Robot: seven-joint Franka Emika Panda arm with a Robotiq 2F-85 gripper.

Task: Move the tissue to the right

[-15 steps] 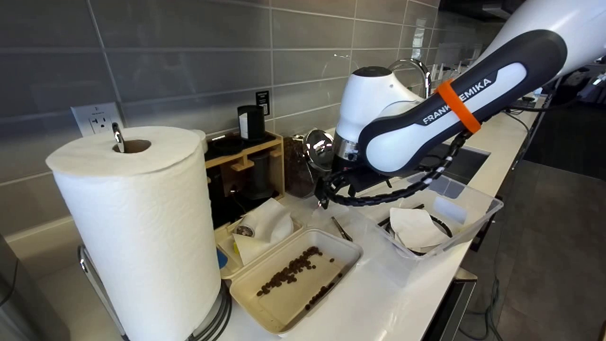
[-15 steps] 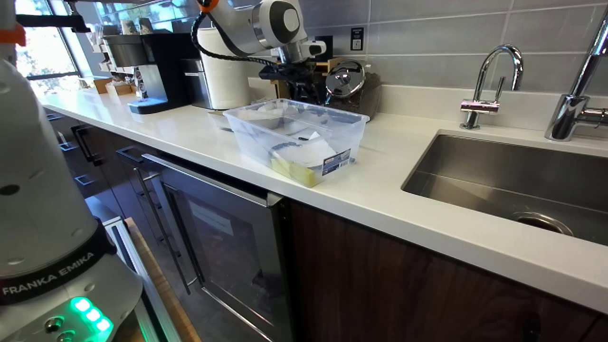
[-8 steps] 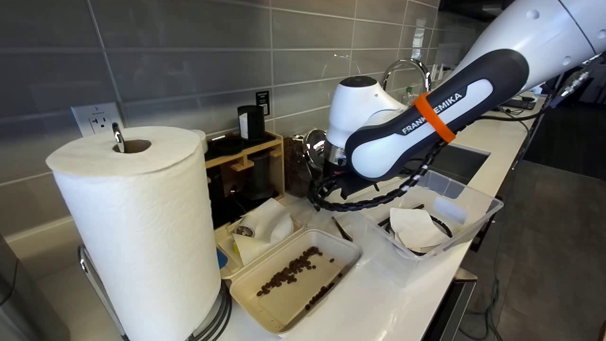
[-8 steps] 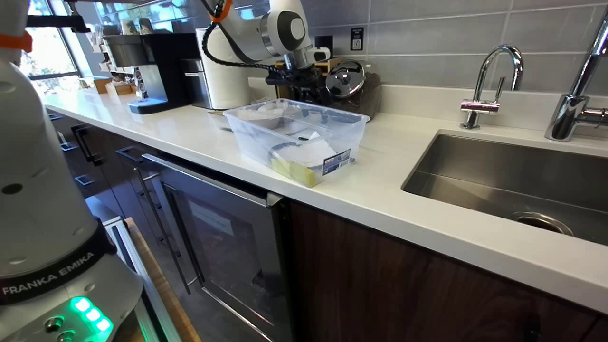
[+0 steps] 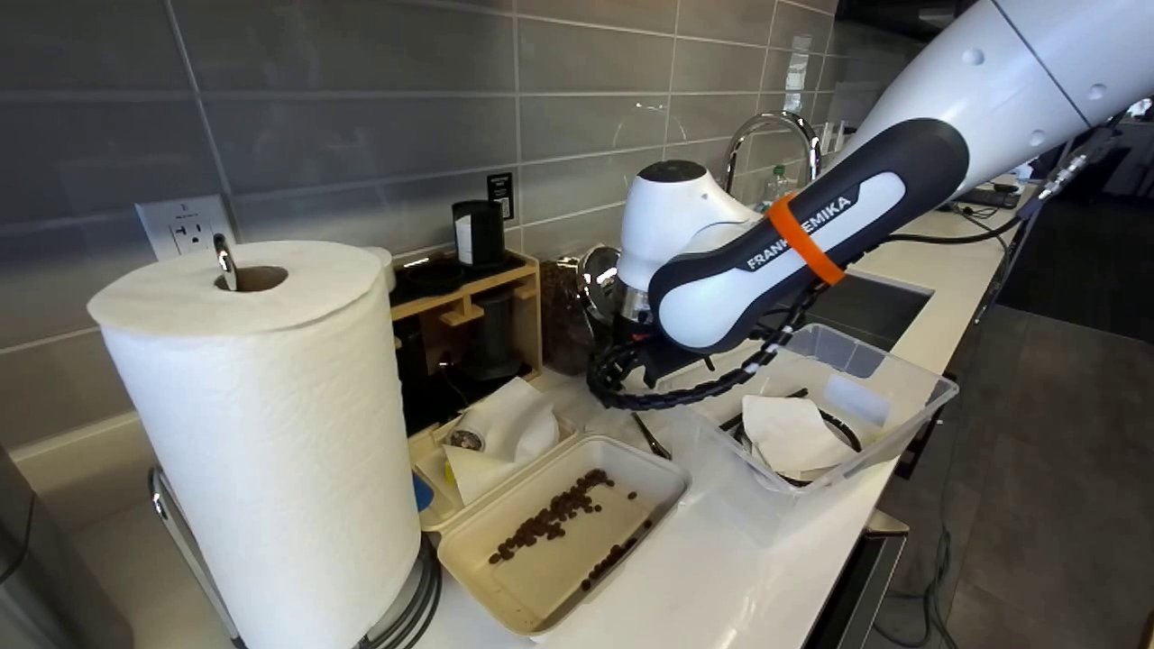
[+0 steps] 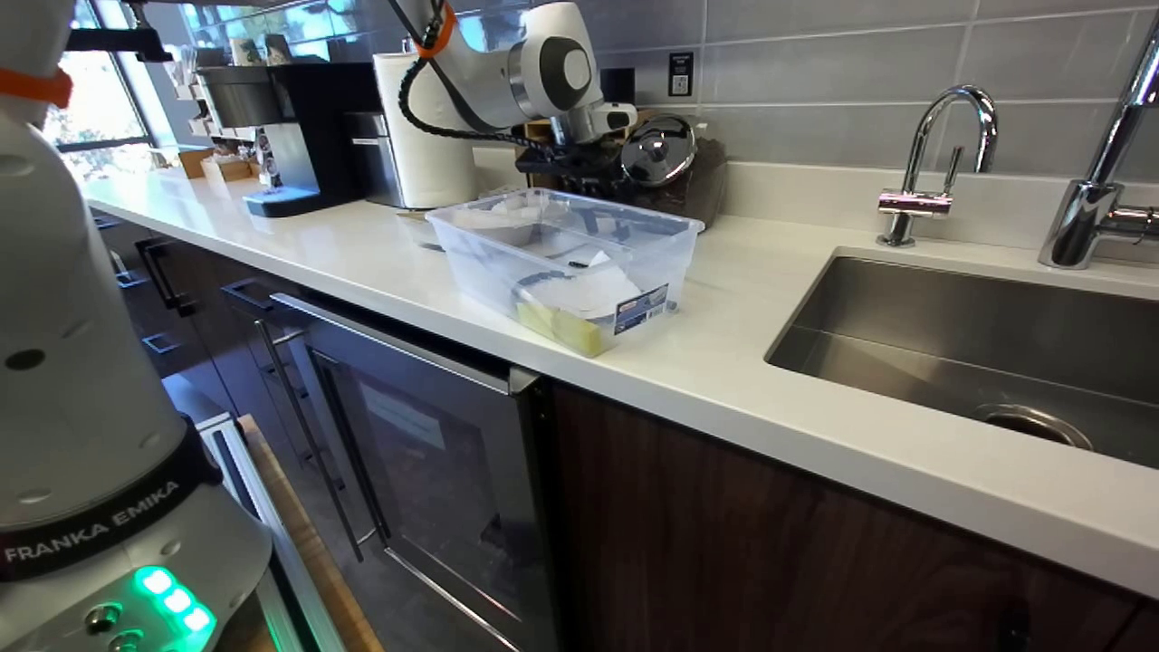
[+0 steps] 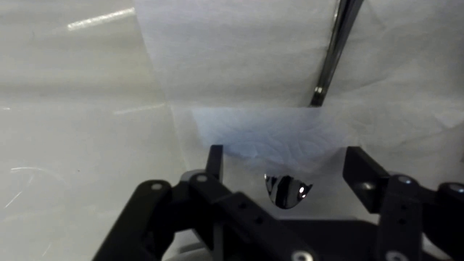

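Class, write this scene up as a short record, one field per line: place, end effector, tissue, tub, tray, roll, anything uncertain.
place: kitchen counter
end effector: open, over the tissue
tissue: pale, wrinkled, not clamped
tub: clear plastic, on the counter, paper inside
tray: holds small brown pieces
roll: white, standing on a holder
uncertain: whether the end effector touches the tissue; what the shiny thing in the wrist view is

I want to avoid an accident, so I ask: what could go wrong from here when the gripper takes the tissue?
The open gripper could pinch the shiny metal piece showing between its jaws, together with the tissue. The dark metal tool, whose end seems tucked under the tissue, may be dragged along. A sideways move might bump the clear bin, close by in both exterior views.
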